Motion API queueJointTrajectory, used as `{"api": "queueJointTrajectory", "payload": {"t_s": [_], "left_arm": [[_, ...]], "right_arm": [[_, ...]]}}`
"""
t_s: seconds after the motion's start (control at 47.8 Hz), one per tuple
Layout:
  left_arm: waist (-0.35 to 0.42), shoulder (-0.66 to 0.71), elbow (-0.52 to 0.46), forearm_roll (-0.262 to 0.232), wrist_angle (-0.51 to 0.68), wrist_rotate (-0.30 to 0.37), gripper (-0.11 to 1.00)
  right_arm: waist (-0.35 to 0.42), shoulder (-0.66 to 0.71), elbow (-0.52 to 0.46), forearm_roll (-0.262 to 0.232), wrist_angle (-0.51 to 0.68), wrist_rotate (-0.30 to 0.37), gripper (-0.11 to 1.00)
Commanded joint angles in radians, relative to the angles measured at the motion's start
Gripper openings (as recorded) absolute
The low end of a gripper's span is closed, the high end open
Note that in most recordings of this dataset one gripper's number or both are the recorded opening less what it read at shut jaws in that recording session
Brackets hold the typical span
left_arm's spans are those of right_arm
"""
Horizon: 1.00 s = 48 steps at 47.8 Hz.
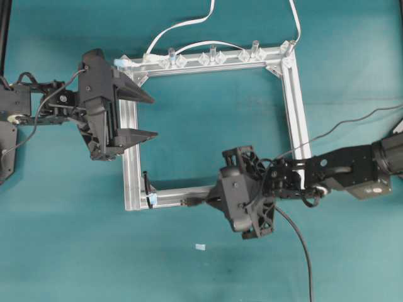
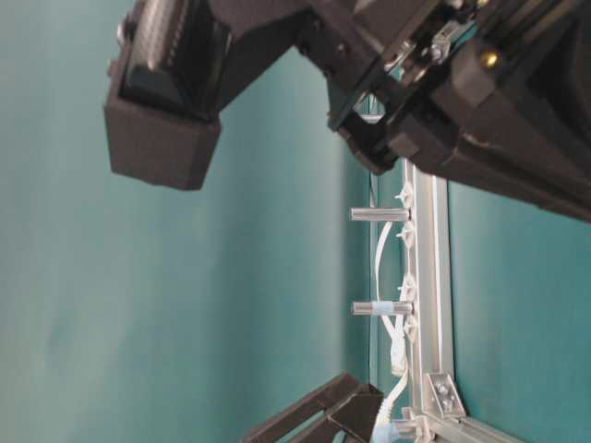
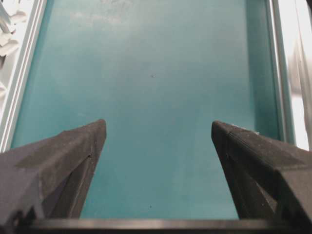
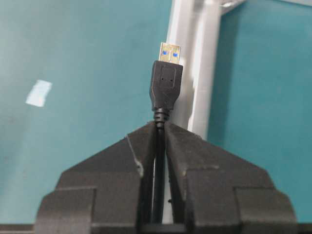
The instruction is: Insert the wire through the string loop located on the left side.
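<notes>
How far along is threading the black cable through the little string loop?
Done: the right gripper is shut on the thin black wire with the rectangular USB plug. In hand: the plug points toward the small dark string loop on the aluminium frame. Left: passing it through. The left gripper hangs open.

A plain teal surface (image 1: 75, 251) spread under everything, evenly lit with soft shadows. On it lay a square aluminium frame (image 1: 296, 107), white cables (image 1: 182, 25) trailing off the top edge, and a small pale scrap (image 1: 201, 247).
</notes>
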Motion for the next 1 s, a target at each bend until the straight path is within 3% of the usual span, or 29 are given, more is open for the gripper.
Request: {"api": "queueJointTrajectory", "payload": {"t_s": [0.0, 0.23, 0.982], "left_arm": [[-0.008, -0.014, -0.011, 0.002, -0.003, -0.005, 0.91], [-0.011, -0.015, -0.011, 0.003, 0.008, -0.012, 0.91], [-0.040, -0.015, -0.014, 0.003, 0.008, -0.029, 0.91]], "right_arm": [[-0.012, -0.037, -0.023, -0.014, -0.003, -0.002, 0.10], [-0.035, -0.037, -0.037, -0.051, -0.003, -0.002, 0.10], [-0.049, -0.035, -0.037, -0.067, -0.011, -0.003, 0.10]]}}
